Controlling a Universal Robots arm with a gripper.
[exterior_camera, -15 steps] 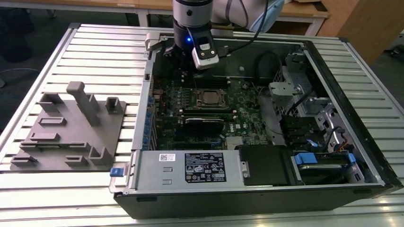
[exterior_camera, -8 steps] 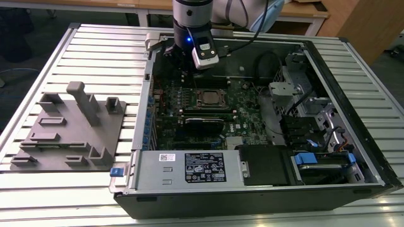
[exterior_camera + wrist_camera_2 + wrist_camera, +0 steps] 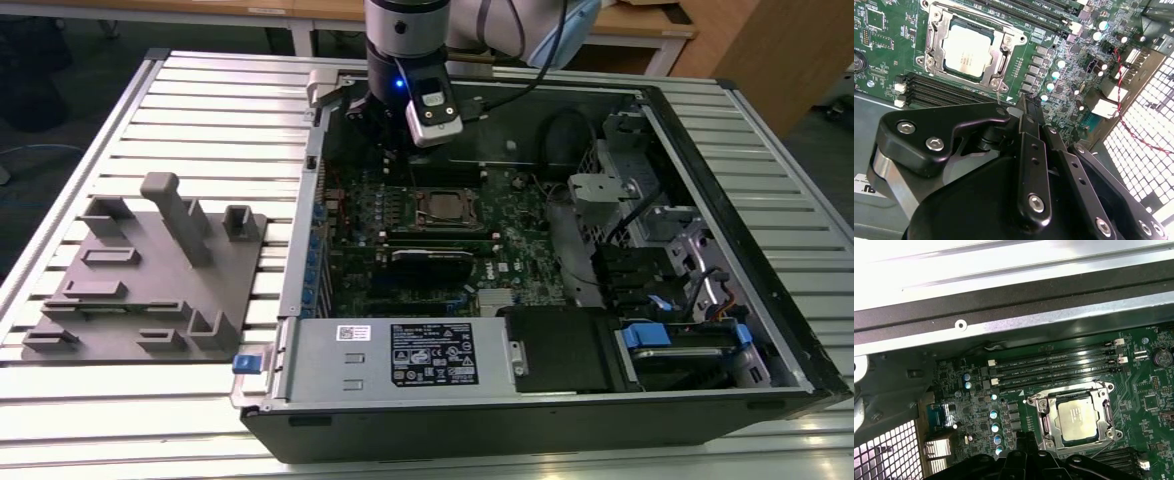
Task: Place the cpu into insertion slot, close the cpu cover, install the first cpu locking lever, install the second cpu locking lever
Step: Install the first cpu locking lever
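Note:
The cpu lies flat in the insertion slot on the green board, its silver-grey top showing. The cpu cover, a silvery frame, lies down around the chip in both wrist views. A thin wire lever end sticks out at one corner of the socket. My gripper hangs shut and holds nothing. It is above the board, a short way from the socket toward the case's rear wall.
Black memory slots run along both sides of the socket. A black expansion card sits nearer the power supply. Drive cages fill the exterior view's right. A grey fixture block stands outside the case on the slatted table.

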